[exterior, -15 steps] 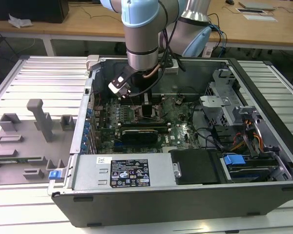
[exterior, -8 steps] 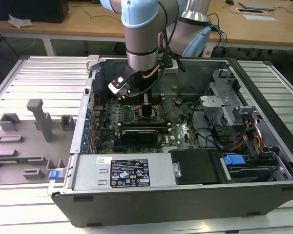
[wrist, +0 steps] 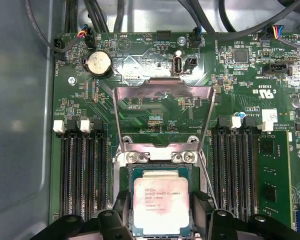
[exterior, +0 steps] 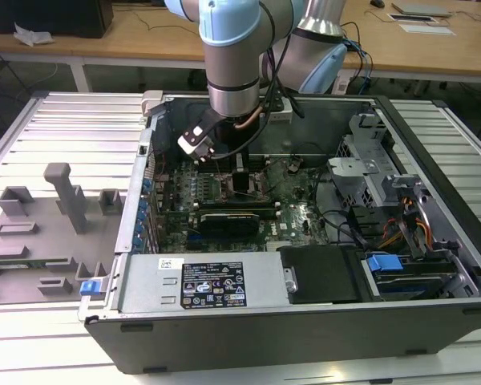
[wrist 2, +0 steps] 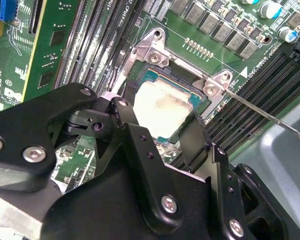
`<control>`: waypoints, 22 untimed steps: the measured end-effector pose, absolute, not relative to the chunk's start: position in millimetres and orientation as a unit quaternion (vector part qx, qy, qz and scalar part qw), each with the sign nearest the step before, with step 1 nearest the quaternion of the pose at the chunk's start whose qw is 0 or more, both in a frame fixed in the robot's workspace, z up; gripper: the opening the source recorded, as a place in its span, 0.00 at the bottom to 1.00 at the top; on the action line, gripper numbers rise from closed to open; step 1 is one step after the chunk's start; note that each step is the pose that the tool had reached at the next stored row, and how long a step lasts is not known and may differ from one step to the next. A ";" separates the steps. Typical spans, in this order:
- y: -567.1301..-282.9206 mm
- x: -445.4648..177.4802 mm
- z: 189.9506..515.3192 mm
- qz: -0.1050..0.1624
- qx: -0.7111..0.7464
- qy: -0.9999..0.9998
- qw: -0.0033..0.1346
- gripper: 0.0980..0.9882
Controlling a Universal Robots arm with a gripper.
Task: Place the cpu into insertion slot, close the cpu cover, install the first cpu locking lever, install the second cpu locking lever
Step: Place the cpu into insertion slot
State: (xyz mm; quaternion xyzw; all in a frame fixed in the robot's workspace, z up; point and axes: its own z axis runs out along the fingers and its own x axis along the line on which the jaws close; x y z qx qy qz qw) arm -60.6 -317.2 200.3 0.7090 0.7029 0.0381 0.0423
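The cpu (wrist: 161, 205) lies in the insertion slot (wrist: 160, 168), beneath the gripper (wrist: 161, 214).

Slatted metal table (exterior: 64, 120) carries open computer case (exterior: 305, 330), grey fixture tray (exterior: 20, 255).

Cpu (wrist: 161, 204) top pale silvery-beige with pinkish smudges. Motherboard (wrist: 240, 75) green. Cpu cover (wrist: 135, 92) plain grey metal.

Grey arm (exterior: 233, 80) with pale blue caps, black screw-studded gripper (wrist 2: 157, 122)
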 end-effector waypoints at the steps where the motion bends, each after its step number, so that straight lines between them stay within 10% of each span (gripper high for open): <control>1: -317.2 -60.6 201.3 0.038 0.709 0.703 0.042 0.58; 13: -317.2 -60.6 209.7 0.038 0.709 0.703 0.042 0.57; 20: -317.2 -60.6 210.4 0.038 0.709 0.703 0.042 0.01; 22: -317.2 -60.6 210.6 0.038 0.709 0.703 0.042 0.01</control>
